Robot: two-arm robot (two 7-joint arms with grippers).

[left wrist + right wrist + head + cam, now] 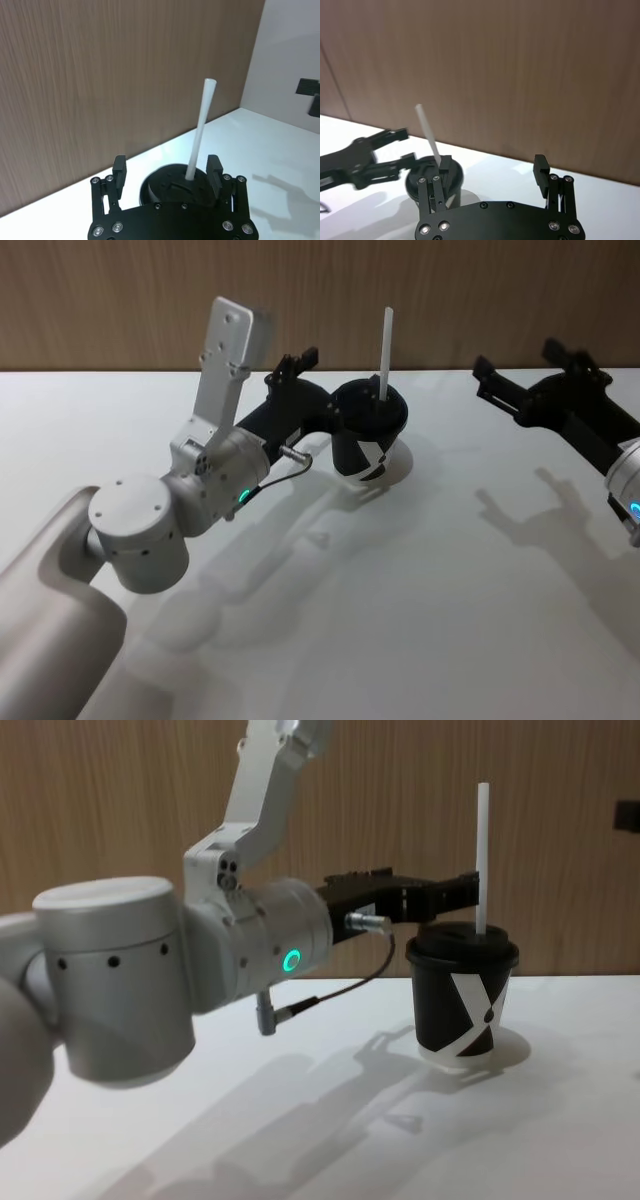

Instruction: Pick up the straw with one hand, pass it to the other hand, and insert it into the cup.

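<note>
Left gripper hangs released around my straw, standing in the cup; light, crushable tube, pinch mid-shaft gently. Right gripper open, apart.

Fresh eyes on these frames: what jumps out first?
The white straw standing upright in the lid of the black cup, far centre of the white table. Next, the big silver left arm reaching across, its left gripper open with fingers either side of the straw, not touching it. The right gripper hangs open off to the right, apart from the cup.
</note>
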